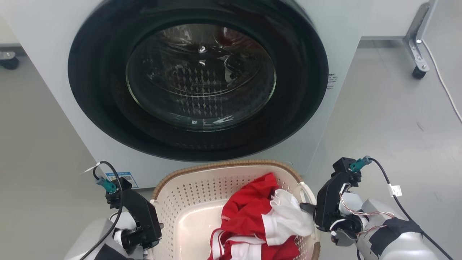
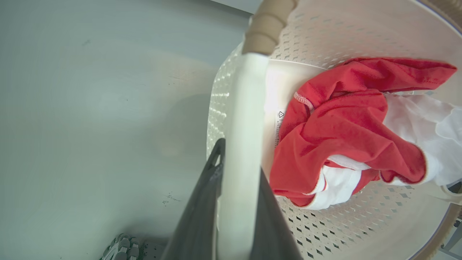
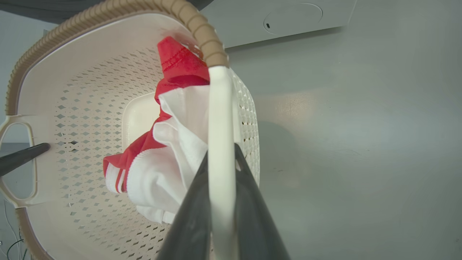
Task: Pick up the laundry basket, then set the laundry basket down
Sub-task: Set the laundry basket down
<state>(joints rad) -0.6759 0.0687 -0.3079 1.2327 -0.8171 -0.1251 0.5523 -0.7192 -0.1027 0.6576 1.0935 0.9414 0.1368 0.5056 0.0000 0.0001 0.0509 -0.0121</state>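
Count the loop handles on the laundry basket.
2: left handle clamped in the jaws of the left gripper; right handle clamped by the right gripper.

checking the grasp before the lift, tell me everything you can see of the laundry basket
The cream-white perforated plastic laundry basket is rounded-rectangular, with a brown woven-look rim and diamond-shaped holes. It is upright before the white front-loading washing machine, holding red and white clothes. The left pincer is clamped on one white loop handle, the right pincer on the other. Whether it rests on the floor is unclear.
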